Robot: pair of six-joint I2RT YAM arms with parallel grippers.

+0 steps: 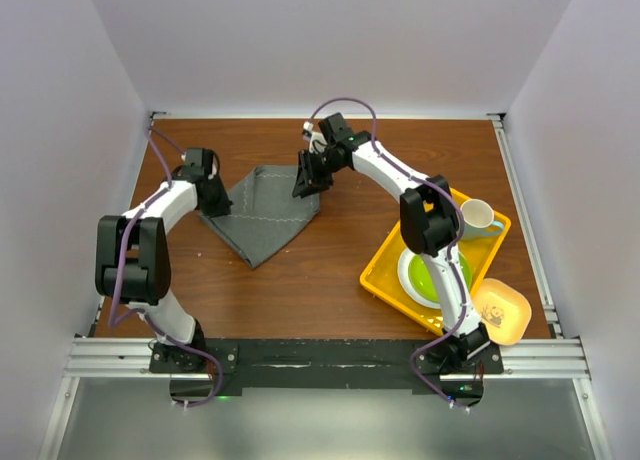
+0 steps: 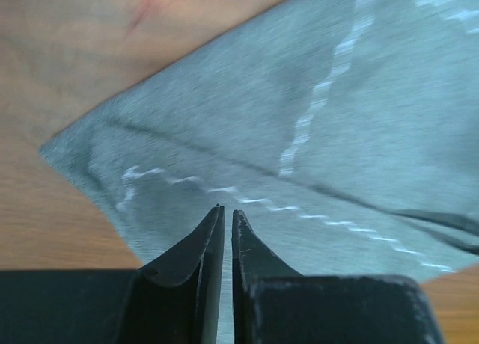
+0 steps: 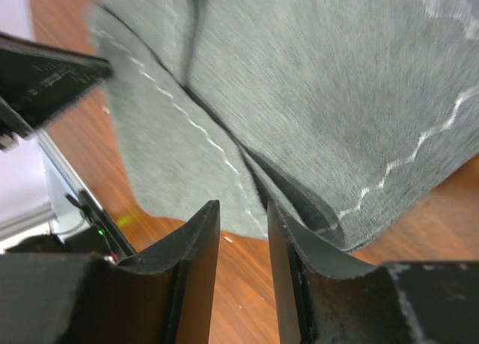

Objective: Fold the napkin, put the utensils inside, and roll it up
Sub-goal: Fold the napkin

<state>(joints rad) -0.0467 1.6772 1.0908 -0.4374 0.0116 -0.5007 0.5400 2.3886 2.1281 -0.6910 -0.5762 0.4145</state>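
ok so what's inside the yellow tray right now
A white mug sits at the far corner of the tray, with a green plate nearer. The right arm crosses over the plate, hiding part of it and anything else beneath.

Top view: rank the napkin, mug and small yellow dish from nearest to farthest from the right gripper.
1. Napkin, at the right gripper, far centre-left.
2. Mug, far corner of the tray, right side.
3. Small yellow dish, near right, beside the tray.
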